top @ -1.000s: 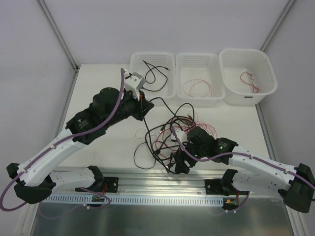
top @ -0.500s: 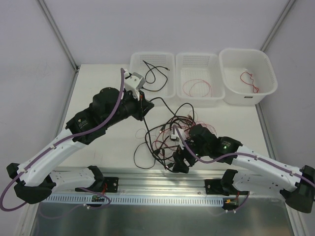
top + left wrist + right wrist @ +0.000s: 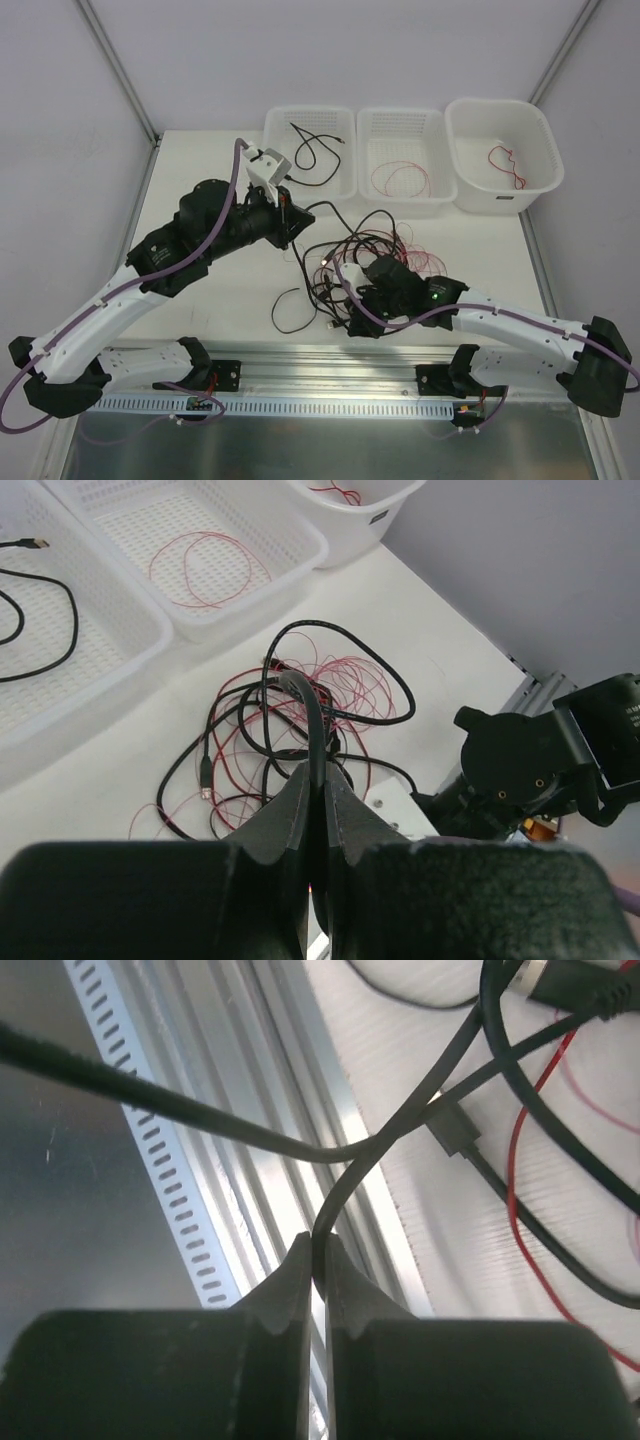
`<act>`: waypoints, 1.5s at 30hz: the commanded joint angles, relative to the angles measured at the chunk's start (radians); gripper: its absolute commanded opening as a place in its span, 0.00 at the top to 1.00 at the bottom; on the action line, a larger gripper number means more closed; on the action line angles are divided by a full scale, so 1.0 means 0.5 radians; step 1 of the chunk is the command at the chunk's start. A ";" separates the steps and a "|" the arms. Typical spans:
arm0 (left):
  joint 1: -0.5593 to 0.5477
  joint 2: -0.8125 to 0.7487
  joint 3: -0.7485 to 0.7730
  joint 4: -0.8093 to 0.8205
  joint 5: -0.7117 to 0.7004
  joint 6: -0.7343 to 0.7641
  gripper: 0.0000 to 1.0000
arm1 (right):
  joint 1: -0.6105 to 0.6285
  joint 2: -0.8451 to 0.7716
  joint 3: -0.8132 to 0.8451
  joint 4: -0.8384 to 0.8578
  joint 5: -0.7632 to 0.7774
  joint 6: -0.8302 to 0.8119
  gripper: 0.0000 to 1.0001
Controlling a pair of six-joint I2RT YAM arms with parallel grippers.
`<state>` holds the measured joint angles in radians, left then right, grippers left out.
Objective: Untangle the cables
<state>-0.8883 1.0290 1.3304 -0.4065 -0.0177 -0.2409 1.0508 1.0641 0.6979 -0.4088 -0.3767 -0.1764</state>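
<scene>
Nearest: my right pincer [image 3: 318, 1252] is closed on a thick black cable [image 3: 335, 1200], low at the table's near edge, above the aluminium rail [image 3: 280, 1130].

Just beyond it lies the tangle [image 3: 352, 262], black cables and thin red wires knotted together between my two pincers.

On the tangle's far side, my left pincer [image 3: 316, 780] is clamped on a second black strand [image 3: 316, 725], which rises out of the heap.

Farthest, past the left pincer, stand three white baskets [image 3: 400, 208]. One holds black cable; two hold red wire.

Judgement: a few cords are sorted, but the bulk remains unseparated. The task looks well short of half done.
</scene>
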 commanded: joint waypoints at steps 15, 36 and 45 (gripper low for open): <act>0.019 -0.156 0.100 -0.264 0.591 -0.184 0.97 | -0.095 -0.554 0.279 -0.124 0.869 0.147 0.99; 0.019 -0.036 0.704 -0.500 1.570 -0.209 0.98 | -0.166 -0.549 0.083 -0.088 1.226 0.334 0.99; 0.019 0.086 1.081 -0.482 0.778 -0.092 0.99 | -0.153 -0.597 -0.153 -0.008 0.929 0.430 0.79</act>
<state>-0.8822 1.0431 1.7687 -0.7025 0.5102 -0.3305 0.9787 0.7967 0.6392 -0.4335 0.1310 0.0135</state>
